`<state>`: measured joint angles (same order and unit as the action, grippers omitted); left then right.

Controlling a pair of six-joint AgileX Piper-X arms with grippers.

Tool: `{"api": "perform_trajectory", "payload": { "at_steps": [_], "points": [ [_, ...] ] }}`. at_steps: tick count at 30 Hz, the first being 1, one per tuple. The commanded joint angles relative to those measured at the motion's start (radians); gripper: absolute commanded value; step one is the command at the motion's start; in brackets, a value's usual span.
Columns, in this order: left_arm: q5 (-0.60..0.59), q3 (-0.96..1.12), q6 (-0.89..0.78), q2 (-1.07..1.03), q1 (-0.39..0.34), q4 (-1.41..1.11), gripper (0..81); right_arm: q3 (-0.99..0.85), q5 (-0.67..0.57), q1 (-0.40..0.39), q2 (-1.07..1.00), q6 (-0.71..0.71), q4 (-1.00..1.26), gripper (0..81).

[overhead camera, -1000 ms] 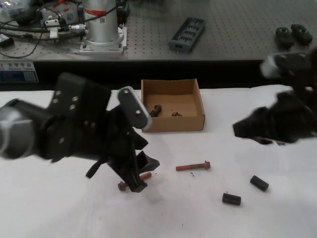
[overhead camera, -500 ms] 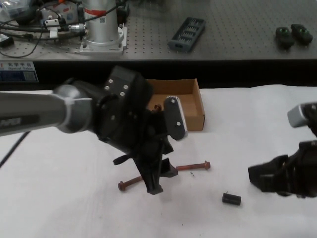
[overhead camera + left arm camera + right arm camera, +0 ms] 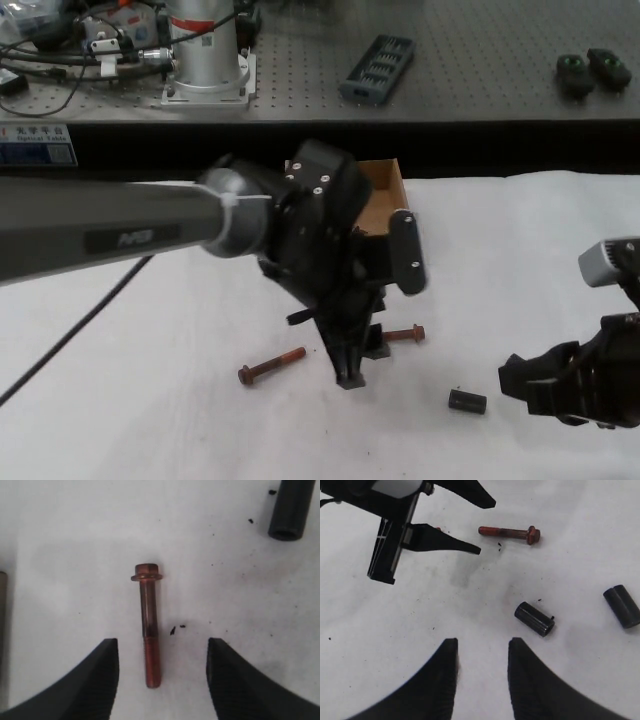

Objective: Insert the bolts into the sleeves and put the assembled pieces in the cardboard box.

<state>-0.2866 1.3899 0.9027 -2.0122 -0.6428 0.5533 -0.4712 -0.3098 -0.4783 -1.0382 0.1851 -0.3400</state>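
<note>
Risks rolling the bolt [image 3: 150,610] sideways at lower centre when closing the released left gripper [image 3: 161,647], off-centre over its threaded end, with the right gripper [image 3: 483,642] also released

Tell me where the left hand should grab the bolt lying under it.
Grip the bolt mid-shank, coming straight down. It lies flat on the cloth, lengthwise between the fingers of the open left hand, so they should close across it.
</note>
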Motion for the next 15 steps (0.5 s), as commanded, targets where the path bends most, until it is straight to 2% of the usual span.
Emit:
{"api": "perform_trajectory", "payload": {
  "at_steps": [1,15],
  "points": [
    [0.015,0.05,0.018,-0.022,-0.022,0.022,38.9,0.0,-0.015,-0.002,0.016,0.002,0.009,26.5],
    [0.058,0.174,0.025,-0.113,-0.041,0.082,35.7,0.0,-0.072,-0.002,0.016,0.002,-0.005,26.5]
  ]
}}
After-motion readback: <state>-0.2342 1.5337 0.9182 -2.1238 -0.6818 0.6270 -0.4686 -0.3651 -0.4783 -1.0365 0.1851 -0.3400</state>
